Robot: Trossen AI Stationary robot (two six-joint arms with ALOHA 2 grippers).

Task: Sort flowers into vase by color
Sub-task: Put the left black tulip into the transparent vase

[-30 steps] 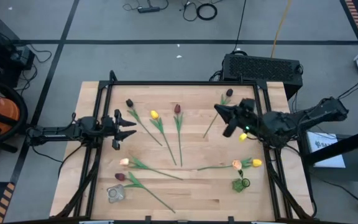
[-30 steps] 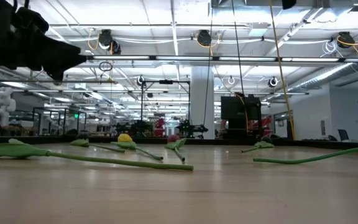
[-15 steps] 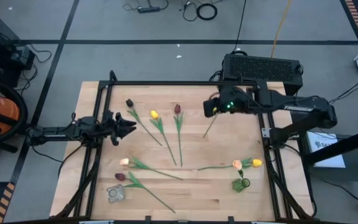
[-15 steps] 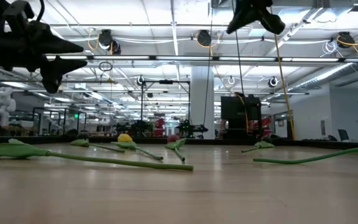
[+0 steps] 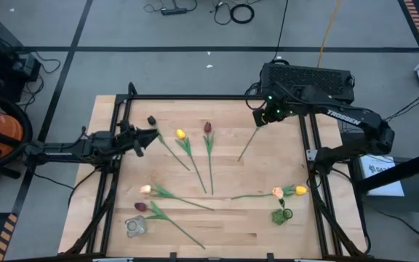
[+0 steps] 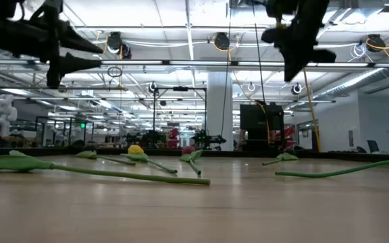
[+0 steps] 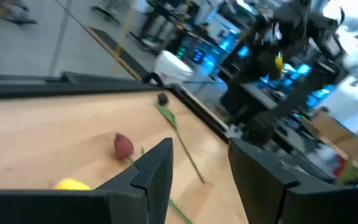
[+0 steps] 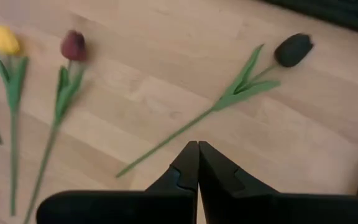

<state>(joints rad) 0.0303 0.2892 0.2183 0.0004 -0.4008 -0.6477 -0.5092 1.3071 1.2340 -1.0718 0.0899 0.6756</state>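
Flowers [image 5: 208, 149] are all lying loose on the counter [image 5: 253, 218], none picked up. Right claw [image 5: 259, 121] is pinched together, empty, up over the dark tulip [image 8: 293, 49] at the far edge. Left claw [image 5: 153, 134] sits parted, empty, near the left edge.

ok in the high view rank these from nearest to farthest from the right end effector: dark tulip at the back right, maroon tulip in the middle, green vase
Measured from the right end effector:
1. Dark tulip, back right, directly under it.
2. Maroon tulip, centre back, to its left.
3. Green vase, front right, farthest.
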